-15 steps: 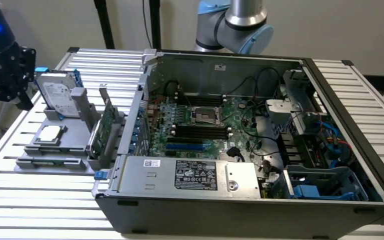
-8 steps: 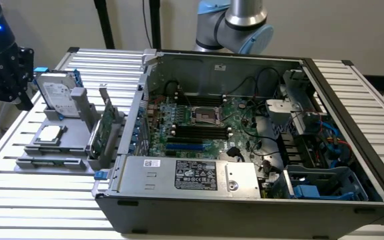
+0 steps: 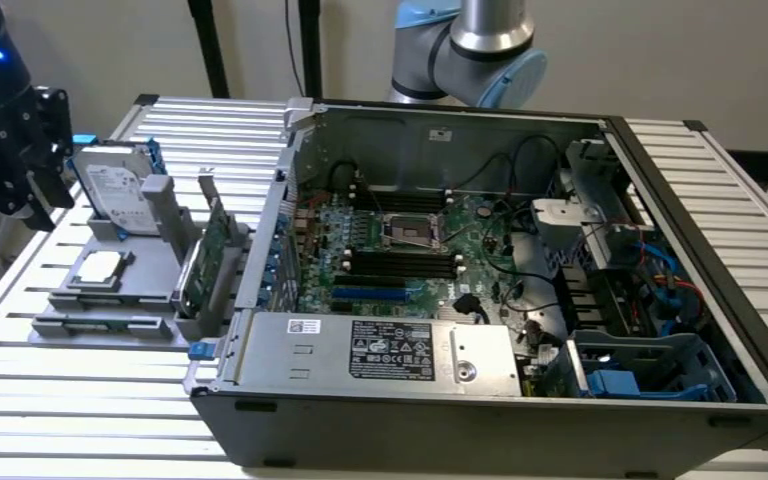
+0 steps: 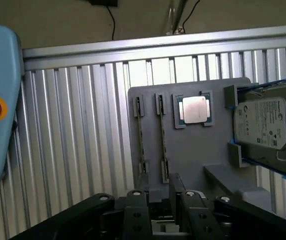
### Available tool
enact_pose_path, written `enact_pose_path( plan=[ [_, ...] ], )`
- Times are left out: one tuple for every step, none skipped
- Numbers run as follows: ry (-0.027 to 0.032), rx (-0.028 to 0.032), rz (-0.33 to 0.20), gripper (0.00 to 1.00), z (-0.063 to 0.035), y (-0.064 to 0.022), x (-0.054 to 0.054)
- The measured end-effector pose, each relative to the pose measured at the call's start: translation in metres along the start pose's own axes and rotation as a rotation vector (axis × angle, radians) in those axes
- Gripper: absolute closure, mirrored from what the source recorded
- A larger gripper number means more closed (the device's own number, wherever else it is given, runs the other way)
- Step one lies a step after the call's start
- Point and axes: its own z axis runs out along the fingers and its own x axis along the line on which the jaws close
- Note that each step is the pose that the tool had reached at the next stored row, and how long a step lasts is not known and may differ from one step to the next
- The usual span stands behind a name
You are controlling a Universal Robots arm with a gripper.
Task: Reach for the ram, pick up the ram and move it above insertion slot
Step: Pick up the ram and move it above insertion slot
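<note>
- Black fingers (image 4: 137,212) stand apart, gripping nothing
- Thin green ram stick (image 4: 162,137) stands edge-on in the grey holder tray (image 4: 218,145) nearby
- Best to line the gap squarely over its edge
- Long black insertion slot (image 3: 391,262) lies well apart, inside the open computer case (image 3: 491,425)

Table (image 4: 83,150) is formed of ribbed, semi-gloss alu. Holder (image 4: 203,150) is moulded in matt grey plastic; HDD (image 4: 265,122) is clad in shiny metal.
</note>
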Motion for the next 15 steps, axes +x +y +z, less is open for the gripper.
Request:
enact_pose_path(
  plan=[
    [0.0000,0.0000,0.000,0.64,0.0008,0.0000,0.000],
    [0.0001,-0.0001,0.000,0.64,0.0024,0.0000,0.000],
    [0.0000,0.0000,0.000,0.58,0.0042,-0.0001,0.000],
    [0.0001,-0.0001,0.000,0.58,0.0060,-0.0001,0.000],
    [0.0000,0.0000,0.000,0.58,0.0078,-0.0002,0.000],
    [0.0000,0.0000,0.000,0.58,0.0096,-0.0003,0.000],
    [0.0001,-0.0001,0.000,0.58,0.0113,-0.0004,0.000],
    [0.0001,-0.0001,0.000,0.58,0.0132,-0.0006,0.001],
    [0.0001,-0.0001,0.000,0.58,0.0150,-0.0007,0.002],
    [0.0000,-0.0001,0.000,0.58,0.0169,-0.0008,0.002],
    [0.0001,-0.0001,0.000,0.58,0.0187,-0.0009,0.003],
    [0.0001,-0.0001,0.000,0.58,0.0205,-0.0011,0.004],
    [0.0000,0.0000,0.000,0.58,0.0224,-0.0012,0.005],
    [0.0000,0.0000,0.000,0.58,0.0242,-0.0013,0.005],
    [0.0000,0.0000,0.000,0.58,0.0260,-0.0015,0.006]
  ],
)
